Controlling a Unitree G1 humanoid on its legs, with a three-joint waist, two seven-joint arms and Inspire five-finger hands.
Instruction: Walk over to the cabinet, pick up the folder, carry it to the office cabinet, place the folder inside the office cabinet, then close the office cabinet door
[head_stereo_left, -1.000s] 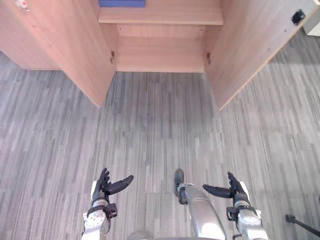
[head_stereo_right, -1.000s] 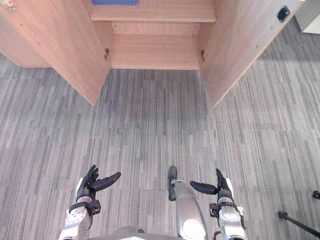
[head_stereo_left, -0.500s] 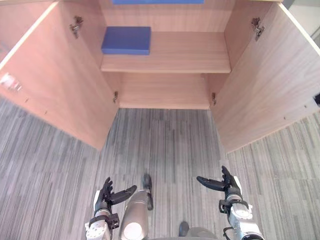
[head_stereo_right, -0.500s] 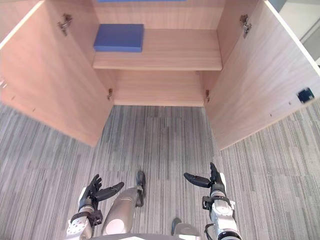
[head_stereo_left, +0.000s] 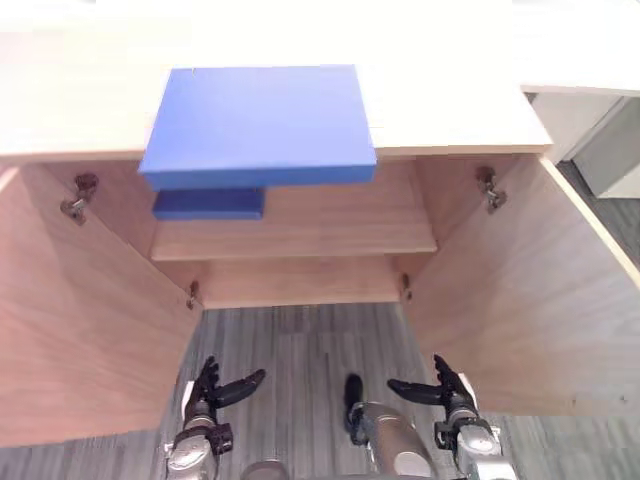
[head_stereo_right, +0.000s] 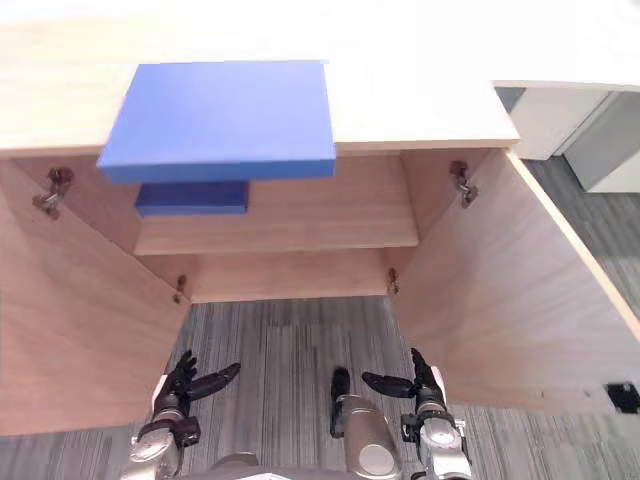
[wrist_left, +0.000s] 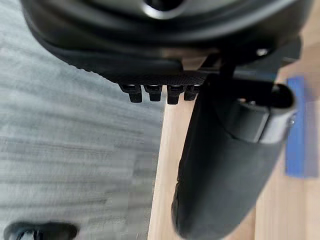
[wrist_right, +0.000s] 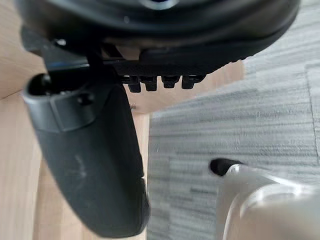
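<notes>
Blue folder atop cabinet; left hand, right hand empty, fingers relaxed.

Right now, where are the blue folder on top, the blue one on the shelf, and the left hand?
Top folder (head_stereo_left: 258, 125), left eye view, middle of its cover.
Shelf folder (head_stereo_left: 208, 204), left eye view, its visible front part.
Left hand (head_stereo_left: 208, 392), left eye view, its palm.
</notes>
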